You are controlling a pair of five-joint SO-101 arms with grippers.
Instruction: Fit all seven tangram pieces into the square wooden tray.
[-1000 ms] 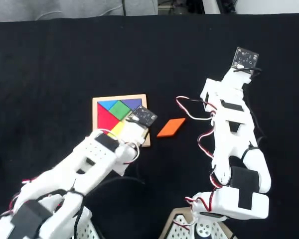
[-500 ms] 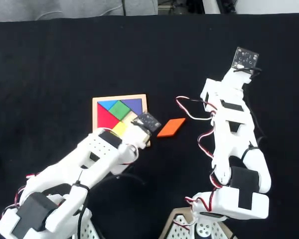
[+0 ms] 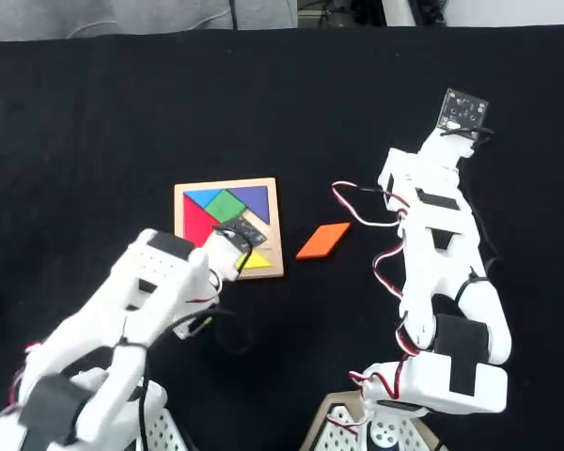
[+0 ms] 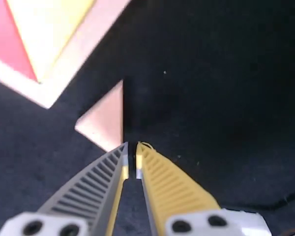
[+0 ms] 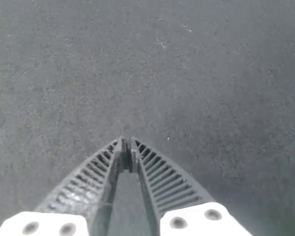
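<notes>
Tray [image 3: 226, 183] sat left of centre in the high view w/ five pieces down. Blue piece [image 3: 204, 198], green piece [image 3: 227, 205] and purple piece [image 3: 252, 196] ran along the top, red piece [image 3: 197, 225] was on the left, and yellow piece [image 3: 255, 261] was at the bottom edge. Bare wood showed at its right-middle, so imo two slots were still open. Left arm [image 3: 160, 282] lay across the tray's lower-left part. Left gripper [image 4: 132, 146] was clenched on nothing, tips over the black cloth [image 3: 94, 141] right beside a pale pinkish triangle [image 4: 105, 123] lying off the tray near a corner. Couldn't tell if they touched it.

Further right, orange parallelogram [image 3: 322, 240] lay on the cloth near the tray's right side, not touching. Right arm [image 3: 442, 263] stood at the right of frame. Right gripper [image 5: 126, 147] was also clenched, nothing in it, over bare cloth.

Step in hand afaict: getting the last two pieces in. Next move prob needs the left gripper to open, straddle the pinkish triangle, then turn it to match the gap b4 lowering. Orange one after that.
</notes>
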